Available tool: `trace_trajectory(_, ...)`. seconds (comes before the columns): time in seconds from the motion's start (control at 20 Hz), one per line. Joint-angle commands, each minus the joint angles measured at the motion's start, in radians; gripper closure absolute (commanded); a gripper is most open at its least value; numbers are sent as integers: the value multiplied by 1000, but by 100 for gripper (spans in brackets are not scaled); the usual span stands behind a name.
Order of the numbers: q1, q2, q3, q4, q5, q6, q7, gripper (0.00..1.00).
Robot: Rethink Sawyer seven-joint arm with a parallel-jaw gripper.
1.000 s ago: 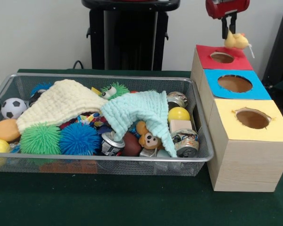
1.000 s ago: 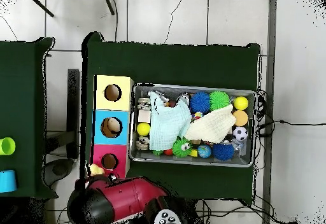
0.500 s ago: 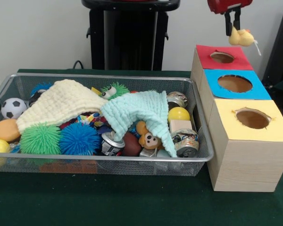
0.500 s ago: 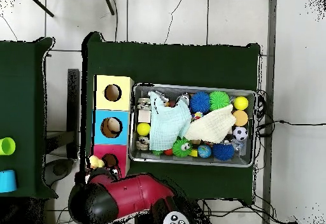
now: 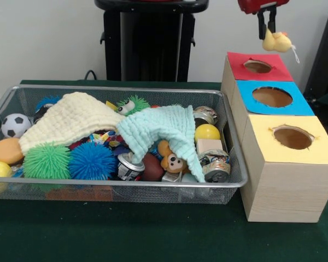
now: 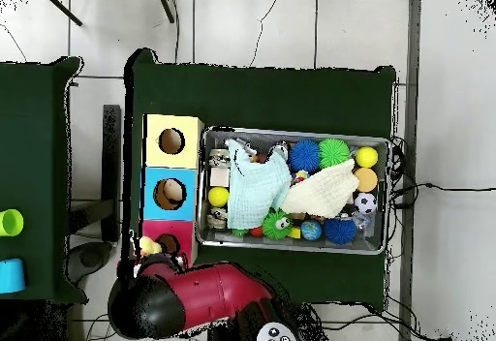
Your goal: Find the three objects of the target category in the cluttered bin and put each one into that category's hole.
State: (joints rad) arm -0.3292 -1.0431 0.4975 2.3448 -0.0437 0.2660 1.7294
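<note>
Above the red hole (image 5: pixel 257 66), the pincer (image 5: pixel 267 26) grips a yellow plush duck (image 5: pixel 275 41) hanging off-centre; released, it may miss

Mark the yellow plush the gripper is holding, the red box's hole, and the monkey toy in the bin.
yellow plush (image 5: pixel 276 41), front view, on its body below the gripper.
red box's hole (image 5: pixel 257 66), front view, on the dark opening.
monkey toy (image 5: pixel 174 162), front view, on its face.
</note>
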Motion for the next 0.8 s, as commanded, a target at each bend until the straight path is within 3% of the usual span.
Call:
trace_trajectory(0.05, -26, 22, 49, -47, 20, 93, 67, 100)
trace_trajectory(0.45, -30, 32, 45, -46, 7, 85, 59, 100)
trace_trajectory(0.8, -81, 42, 63, -40, -10, 91, 24, 100)
